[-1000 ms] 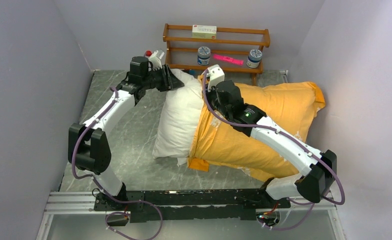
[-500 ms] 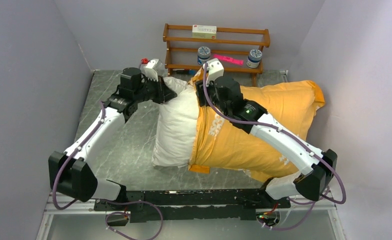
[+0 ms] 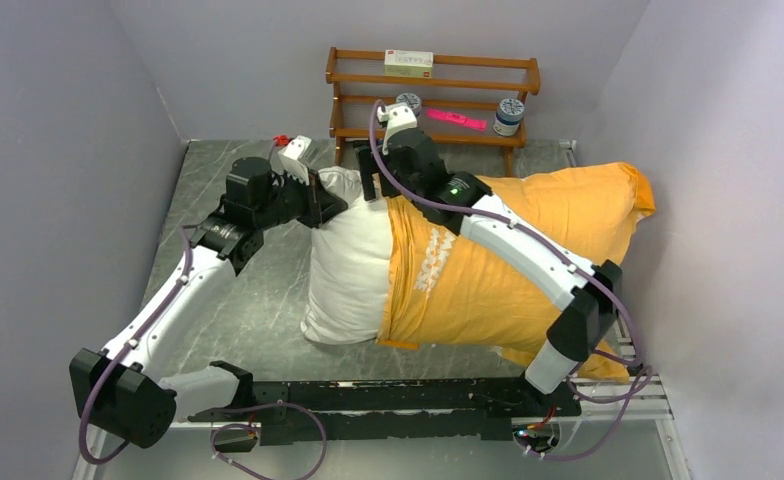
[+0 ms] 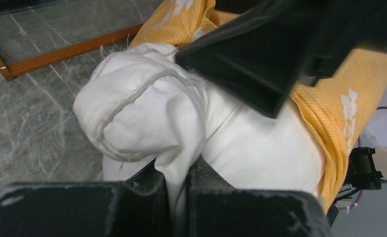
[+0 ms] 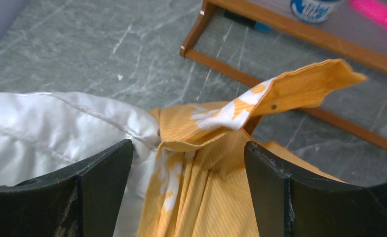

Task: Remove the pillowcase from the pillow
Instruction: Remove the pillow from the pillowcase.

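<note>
My left gripper (image 4: pixel 177 195) pinches the bare corner of the pillow (image 3: pixel 351 262) at 11 o'clock. My right gripper (image 5: pixel 186 155) stands spread around the bunched hem of the pillowcase (image 3: pixel 513 265), not clamped. Only the pillow's 9 o'clock end is out; everything toward 3 o'clock is covered.

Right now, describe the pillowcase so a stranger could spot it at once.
On the grey marbled table lies a plump white pillow. The pillowcase is the orange-yellow cover over its right part, the only coloured fabric, bearing white lettering.

Overhead view, wrist close-ups (sharing pillow (image 4: pixel 147 113))
</note>
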Robot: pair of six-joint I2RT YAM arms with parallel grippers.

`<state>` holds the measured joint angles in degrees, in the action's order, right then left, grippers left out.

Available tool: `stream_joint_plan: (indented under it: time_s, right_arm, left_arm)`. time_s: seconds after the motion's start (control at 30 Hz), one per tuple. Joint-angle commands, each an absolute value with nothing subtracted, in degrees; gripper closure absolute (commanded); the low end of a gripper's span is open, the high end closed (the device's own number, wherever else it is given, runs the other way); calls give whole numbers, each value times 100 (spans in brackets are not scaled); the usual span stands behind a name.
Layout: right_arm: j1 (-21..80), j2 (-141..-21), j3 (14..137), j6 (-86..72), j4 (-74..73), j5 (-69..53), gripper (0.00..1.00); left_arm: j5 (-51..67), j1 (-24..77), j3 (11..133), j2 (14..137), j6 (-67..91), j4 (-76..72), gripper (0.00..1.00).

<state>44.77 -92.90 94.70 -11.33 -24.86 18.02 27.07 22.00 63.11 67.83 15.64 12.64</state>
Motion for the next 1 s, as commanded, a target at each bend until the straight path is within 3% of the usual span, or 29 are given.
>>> stream_joint_plan:
  time_s: [0.0, 0.2, 0.47, 0.97]
  right_arm:
    - [4474, -9490, 9617, -1459, -2720, 1996, 18]
    - [4412, -9506, 9400, -1390, -2762, 2055, 39]
    - [3881, -9219, 9163, -1180, -2848, 2138, 99]
    - [3269, -9590, 9576, -837, -2854, 2500, 100]
  left_arm:
    - [2885, 2250, 6290, 6369, 1383, 1203, 95]
    - [2386, 2251, 6251, 6075, 1415, 1456, 95]
    - [1420, 2250, 6413, 5748, 1488, 2288, 95]
    - [-1153, 2233, 7080, 5520, 1750, 4448, 95]
